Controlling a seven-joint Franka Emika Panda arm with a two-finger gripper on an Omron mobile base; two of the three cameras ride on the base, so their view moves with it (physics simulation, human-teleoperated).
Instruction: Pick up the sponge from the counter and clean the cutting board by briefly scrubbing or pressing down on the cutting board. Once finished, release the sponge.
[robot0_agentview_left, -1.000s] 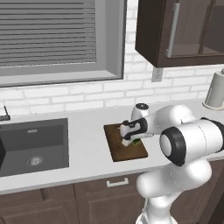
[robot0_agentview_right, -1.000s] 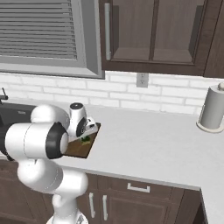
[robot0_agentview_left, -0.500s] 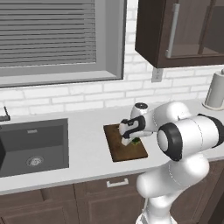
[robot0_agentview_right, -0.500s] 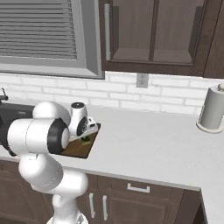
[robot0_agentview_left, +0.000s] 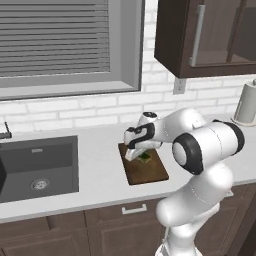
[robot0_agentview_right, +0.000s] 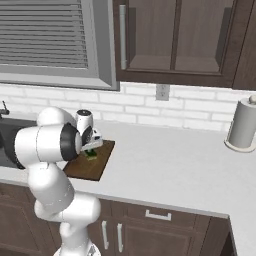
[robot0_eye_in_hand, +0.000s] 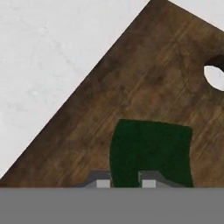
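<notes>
The dark brown cutting board (robot0_agentview_left: 150, 171) (robot0_agentview_right: 89, 168) (robot0_eye_in_hand: 144, 87) lies on the light counter (robot0_agentview_left: 100, 177) (robot0_agentview_right: 175, 165), right of the sink. On its far part rests the dark green sponge (robot0_agentview_left: 146, 157) (robot0_agentview_right: 91, 154) (robot0_eye_in_hand: 151, 151). My gripper (robot0_agentview_left: 136, 155) (robot0_agentview_right: 88, 149) (robot0_eye_in_hand: 126, 183) points down onto it, its two finger tips apart, on either side of the sponge's left edge. In the hand view the board's small hole (robot0_eye_in_hand: 214, 76) shows at the right edge.
A dark grey sink basin (robot0_agentview_left: 35, 167) sits left of the board, with a faucet part (robot0_agentview_left: 5, 131) behind it. A paper towel roll (robot0_agentview_left: 246, 104) (robot0_agentview_right: 242, 123) stands at the far right of the counter. Dark wall cabinets (robot0_agentview_right: 175, 40) hang above.
The hand has slid a little to the left across the board's far part, carrying the sponge with it. The board has stayed put.
</notes>
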